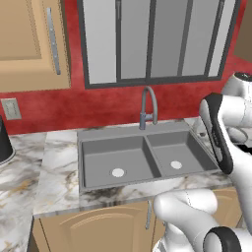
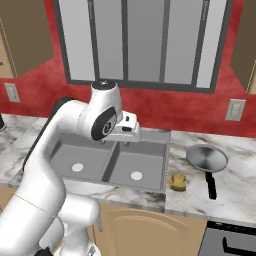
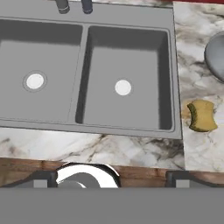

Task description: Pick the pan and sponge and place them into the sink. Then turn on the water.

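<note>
The silver pan (image 2: 206, 158) lies on the marble counter to the right of the sink (image 2: 150, 137), its black handle (image 2: 211, 186) pointing toward the front edge. Only the pan's rim (image 3: 217, 57) shows at the right edge of the hand view. The yellow-tan sponge (image 2: 177, 181) (image 3: 202, 116) rests on the counter between the sink's right wall and the pan. Both basins of the sink (image 1: 113, 133) (image 3: 131, 22) hold nothing. My gripper (image 2: 115, 141) (image 3: 111, 179) hangs above the sink, left of the sponge, open and holding nothing. No stream falls from the faucet (image 1: 147, 106).
A marble counter (image 1: 59, 167) surrounds the sink. A window (image 1: 152, 39) sits behind it, with a wood cabinet (image 1: 29, 44) up at the left. A dark object (image 1: 4, 142) stands at the far left of the counter. A stove edge (image 2: 232, 240) shows at the lower right.
</note>
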Motion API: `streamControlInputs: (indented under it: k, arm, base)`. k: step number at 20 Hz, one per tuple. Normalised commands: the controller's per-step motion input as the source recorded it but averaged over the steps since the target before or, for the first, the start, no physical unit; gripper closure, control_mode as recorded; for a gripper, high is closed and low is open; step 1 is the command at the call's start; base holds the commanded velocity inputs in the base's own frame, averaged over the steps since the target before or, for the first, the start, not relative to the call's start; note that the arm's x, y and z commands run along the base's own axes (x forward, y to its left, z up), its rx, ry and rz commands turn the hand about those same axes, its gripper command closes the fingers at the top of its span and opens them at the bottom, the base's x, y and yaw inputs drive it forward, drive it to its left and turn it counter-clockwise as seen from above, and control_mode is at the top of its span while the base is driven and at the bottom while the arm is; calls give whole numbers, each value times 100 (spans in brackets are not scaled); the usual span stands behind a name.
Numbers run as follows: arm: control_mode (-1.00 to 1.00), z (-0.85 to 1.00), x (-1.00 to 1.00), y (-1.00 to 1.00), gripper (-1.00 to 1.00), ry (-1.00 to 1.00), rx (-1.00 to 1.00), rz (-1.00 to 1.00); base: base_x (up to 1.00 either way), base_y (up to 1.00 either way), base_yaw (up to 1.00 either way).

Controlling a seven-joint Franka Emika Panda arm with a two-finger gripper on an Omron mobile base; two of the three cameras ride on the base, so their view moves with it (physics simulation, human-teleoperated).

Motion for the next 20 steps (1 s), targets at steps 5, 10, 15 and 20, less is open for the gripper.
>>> streamControlInputs:
  k: [5, 10, 15, 20]
  arm:
    - [-100, -33, -6, -99, -100, 11, -28, -5]
    - [-100, -17, 6, -92, -100, 19, -33, -13]
    - [-100, -7, 11, -100, -100, 20, -7, -13]
    - [-100, -32, 13, -100, -100, 11, 17, -1]
  base:
    - [0, 0, 0]
    - [0, 0, 0]
    - [0, 0, 0]
    - [0, 0, 0]
